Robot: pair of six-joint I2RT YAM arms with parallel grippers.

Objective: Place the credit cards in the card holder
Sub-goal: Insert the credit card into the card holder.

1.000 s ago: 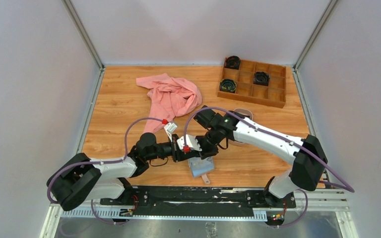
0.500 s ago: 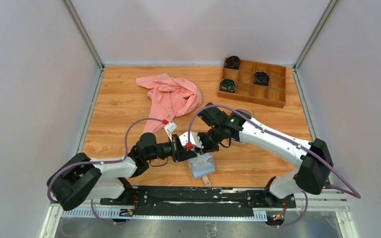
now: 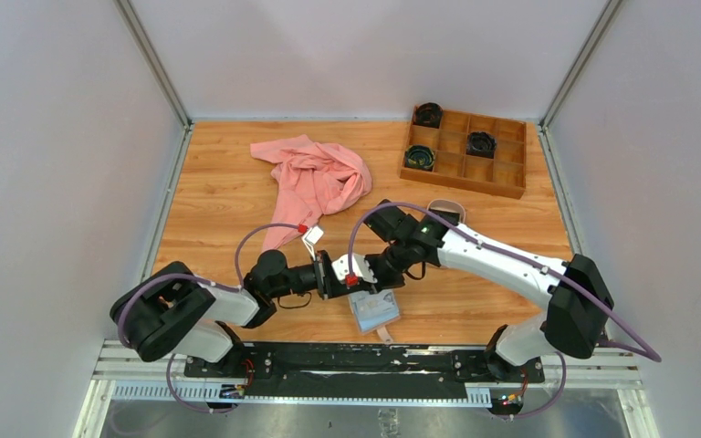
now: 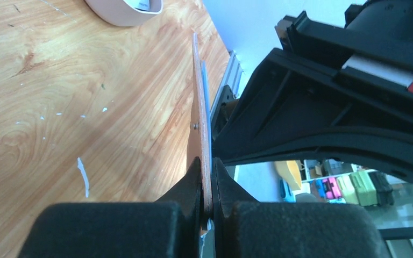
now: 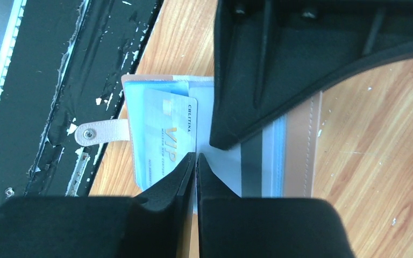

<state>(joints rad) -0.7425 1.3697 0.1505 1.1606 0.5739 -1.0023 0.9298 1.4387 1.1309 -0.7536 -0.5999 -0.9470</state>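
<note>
Right wrist view: credit card flat in card holder at table's near edge.
Right tool, closed on nothing, meets its long edge; left tool clamps the holder's edge.

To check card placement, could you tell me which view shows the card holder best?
Right wrist view: the card holder is open, its blue inside facing the camera. Left wrist view shows it only edge-on, pinched in the left gripper; top view shows it small and partly covered.
</note>
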